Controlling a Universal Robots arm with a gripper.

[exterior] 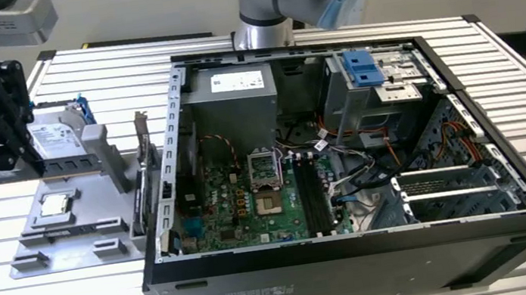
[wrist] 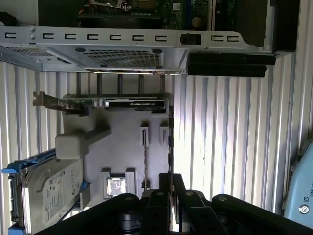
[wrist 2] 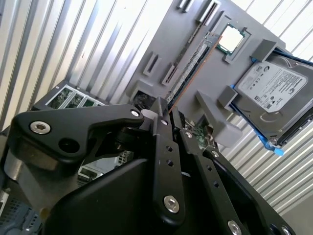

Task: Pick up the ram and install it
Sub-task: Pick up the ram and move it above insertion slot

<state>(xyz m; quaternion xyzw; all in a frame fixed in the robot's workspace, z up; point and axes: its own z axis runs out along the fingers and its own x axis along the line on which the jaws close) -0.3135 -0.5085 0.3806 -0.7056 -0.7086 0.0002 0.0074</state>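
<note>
Since the ram (wrist 2: 190,68) is up in the air above the tray, the gripper (wrist 2: 168,111) at its middle with jaws pinching it, carrying it over and installing seem left to do.

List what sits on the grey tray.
On the grey tray: a CPU chip, a hard drive, a graphics card. The pincer covers the ram's middle.
</note>
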